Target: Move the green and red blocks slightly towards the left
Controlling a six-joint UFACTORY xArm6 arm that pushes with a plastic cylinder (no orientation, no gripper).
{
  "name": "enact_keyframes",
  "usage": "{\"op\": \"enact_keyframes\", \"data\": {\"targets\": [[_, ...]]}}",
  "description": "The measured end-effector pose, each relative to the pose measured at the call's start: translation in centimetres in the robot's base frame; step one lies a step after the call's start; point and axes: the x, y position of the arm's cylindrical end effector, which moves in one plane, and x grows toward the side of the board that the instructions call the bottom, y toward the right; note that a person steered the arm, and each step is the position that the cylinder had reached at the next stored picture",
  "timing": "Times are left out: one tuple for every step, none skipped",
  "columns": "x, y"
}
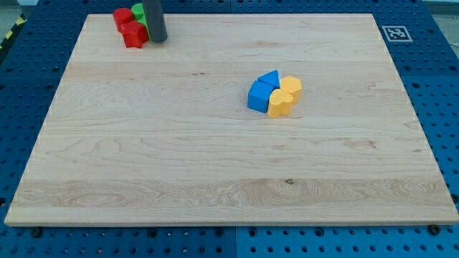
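A cluster of red and green blocks sits at the board's top left corner. A red block (pixel 122 17) lies at the cluster's top left, another red block (pixel 133 34) below it. A green block (pixel 139 13) shows between them and the rod, partly hidden by it. My tip (pixel 158 39) stands just right of the lower red block, touching or nearly touching the cluster's right side.
Two blue blocks (pixel 261 92) and two yellow blocks (pixel 283 97) sit bunched together right of the board's centre. The wooden board (pixel 215 158) lies on a blue perforated table. A printed marker (pixel 396 33) sits off the board's top right corner.
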Motion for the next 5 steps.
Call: {"op": "enact_keyframes", "data": {"targets": [[0.0, 0.0], [0.1, 2.7], [-1.0, 7.4], [-5.1, 6.2], [-7.3, 2.8]]}}
